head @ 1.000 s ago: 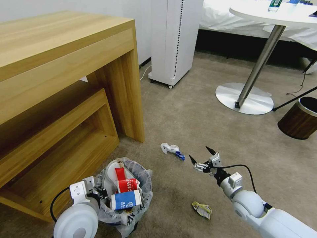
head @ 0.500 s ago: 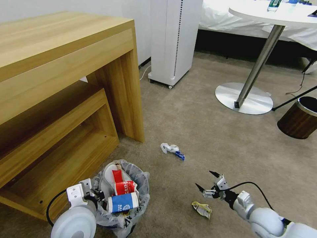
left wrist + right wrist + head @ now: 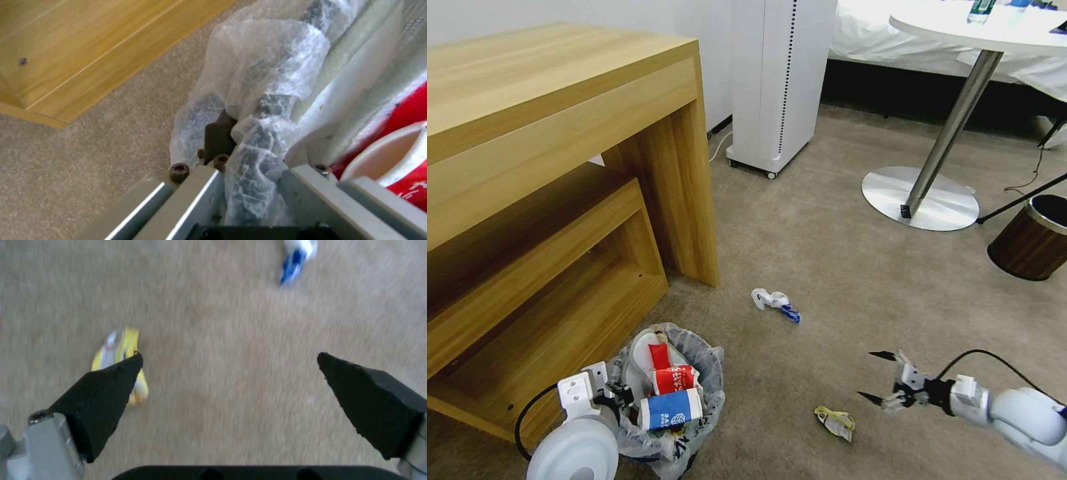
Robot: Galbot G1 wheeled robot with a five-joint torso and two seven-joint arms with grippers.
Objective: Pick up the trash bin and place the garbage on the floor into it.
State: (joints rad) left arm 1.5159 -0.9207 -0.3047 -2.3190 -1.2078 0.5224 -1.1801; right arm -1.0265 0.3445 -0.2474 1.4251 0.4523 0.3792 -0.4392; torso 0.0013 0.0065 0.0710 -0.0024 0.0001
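Head view: trash bin held at lower left, litter on the floor [image 3: 827,253].

The trash bin [image 3: 707,373], at the frame's lower left, is clamped at its bagged rim by the left gripper [image 3: 617,395]. At lower right, the right gripper [image 3: 877,377] is seen with fingers spread wide, near a yellow wrapper [image 3: 835,421]; a blue-white packet [image 3: 774,301] lies mid-frame.

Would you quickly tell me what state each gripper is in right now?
Left gripper: shut on the trash bin's bagged rim.
Right gripper: open, holding nothing, above the floor near the yellow wrapper.
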